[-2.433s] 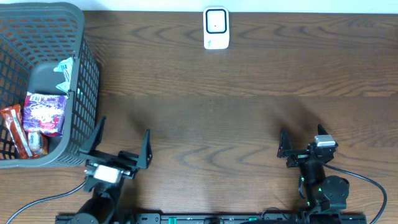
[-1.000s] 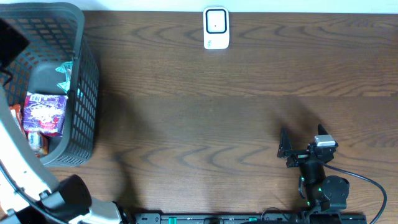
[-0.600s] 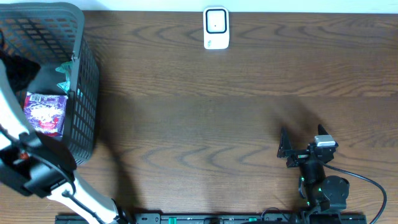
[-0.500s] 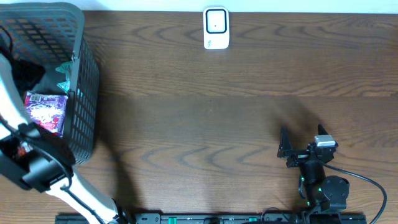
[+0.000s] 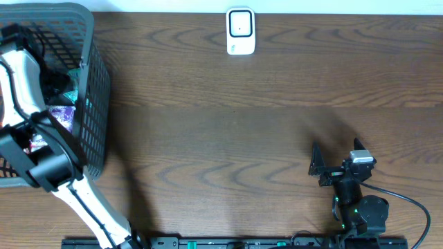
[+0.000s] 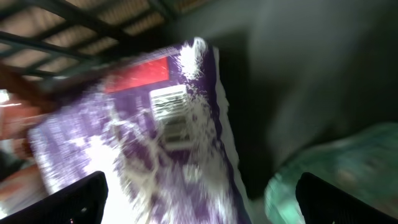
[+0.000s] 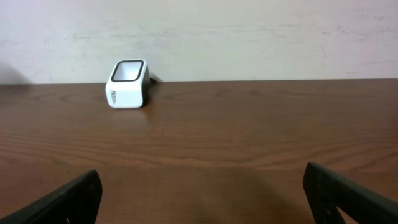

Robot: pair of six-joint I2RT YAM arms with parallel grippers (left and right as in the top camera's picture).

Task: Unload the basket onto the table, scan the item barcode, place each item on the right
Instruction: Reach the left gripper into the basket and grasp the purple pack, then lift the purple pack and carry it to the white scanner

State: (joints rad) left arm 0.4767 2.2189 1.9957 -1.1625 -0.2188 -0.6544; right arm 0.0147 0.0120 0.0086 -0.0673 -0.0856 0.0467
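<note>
My left gripper (image 5: pixel 52 79) hangs open inside the grey mesh basket (image 5: pixel 95 104) at the table's left. In the left wrist view its jaws (image 6: pixel 205 208) stand wide apart just above a purple packet (image 6: pixel 143 155), whose white barcode label (image 6: pixel 170 111) faces up beside a red patch; the picture is blurred. A teal packet (image 6: pixel 336 171) lies to the right of it. Overhead, the arm covers most of the purple packet (image 5: pixel 62 115). The white scanner (image 5: pixel 240 31) stands at the table's far edge. My right gripper (image 5: pixel 336 158) rests open and empty near the front right, facing the scanner (image 7: pixel 127 83).
The basket's dark mesh walls (image 6: pixel 74 37) rise close around the left gripper. A reddish packet (image 5: pixel 34 142) lies deeper in the basket, partly under the arm. Brown wooden table (image 5: pixel 235 131) stretches between basket, scanner and right arm. A pale wall (image 7: pixel 249 37) backs the table.
The left arm has risen from the table's front edge, swung left and reached down into the basket over the packets. The right arm has not moved.
</note>
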